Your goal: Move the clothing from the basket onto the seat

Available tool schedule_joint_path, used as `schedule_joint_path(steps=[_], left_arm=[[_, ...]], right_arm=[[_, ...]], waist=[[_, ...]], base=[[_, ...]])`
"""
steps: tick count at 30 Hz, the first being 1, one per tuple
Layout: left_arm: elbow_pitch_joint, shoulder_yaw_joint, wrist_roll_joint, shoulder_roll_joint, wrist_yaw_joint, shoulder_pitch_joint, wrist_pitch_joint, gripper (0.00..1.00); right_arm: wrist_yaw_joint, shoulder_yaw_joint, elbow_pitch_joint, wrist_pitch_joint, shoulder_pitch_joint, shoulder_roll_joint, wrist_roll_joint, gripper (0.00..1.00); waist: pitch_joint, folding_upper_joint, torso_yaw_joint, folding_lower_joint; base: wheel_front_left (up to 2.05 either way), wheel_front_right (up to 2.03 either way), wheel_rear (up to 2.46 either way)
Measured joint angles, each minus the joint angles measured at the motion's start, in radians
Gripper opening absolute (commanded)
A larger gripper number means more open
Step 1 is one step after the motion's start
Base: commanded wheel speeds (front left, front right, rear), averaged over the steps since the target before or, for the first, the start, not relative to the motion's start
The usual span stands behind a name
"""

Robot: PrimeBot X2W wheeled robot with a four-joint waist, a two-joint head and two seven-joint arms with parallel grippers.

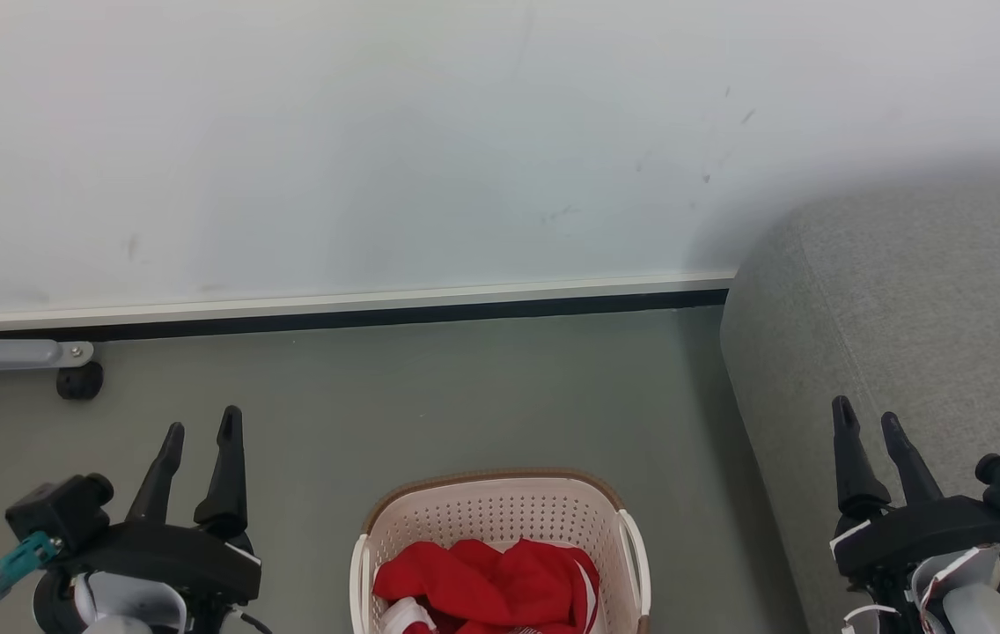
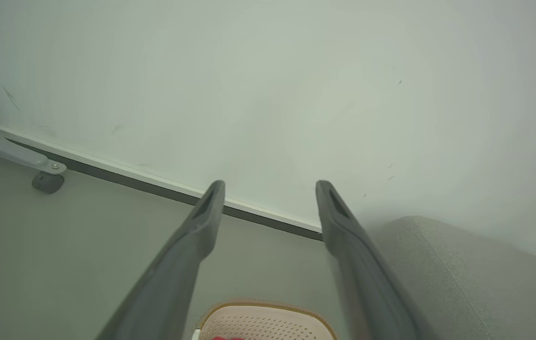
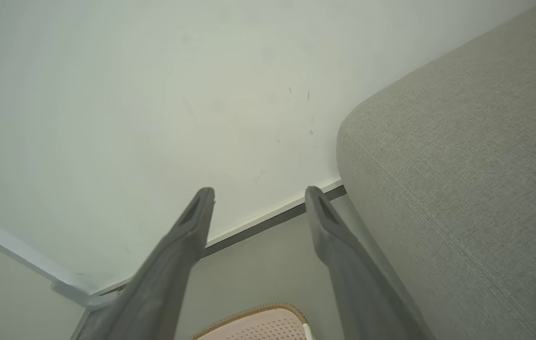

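The red clothing (image 1: 487, 577) with white trim is seen bunched inside the cream laundry basket (image 1: 500, 515), which stands on the grey-green floor (image 1: 465, 396) between the two arms. The grey sofa (image 1: 905, 299) is found near the basket on its right, set against the white wall (image 1: 377, 132). The left pincer (image 1: 202, 423) is held spread and empty above the floor. The right pincer (image 1: 867, 411) is likewise spread and empty, in front of the sofa's rounded side.
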Motion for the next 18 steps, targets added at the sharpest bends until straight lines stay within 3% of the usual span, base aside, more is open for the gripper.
schedule_joint_path(steps=[18], left_arm=[[0.022, -0.056, 0.198, 0.029, 0.048, -0.006, -0.044, 1.0]], right_arm=[[-0.053, 0.077, 0.042, -0.051, -0.018, -0.024, -0.214, 1.0]], waist=[[-0.001, 0.0, 0.001, 0.0]], base=[[0.0, 0.0, 0.0]])
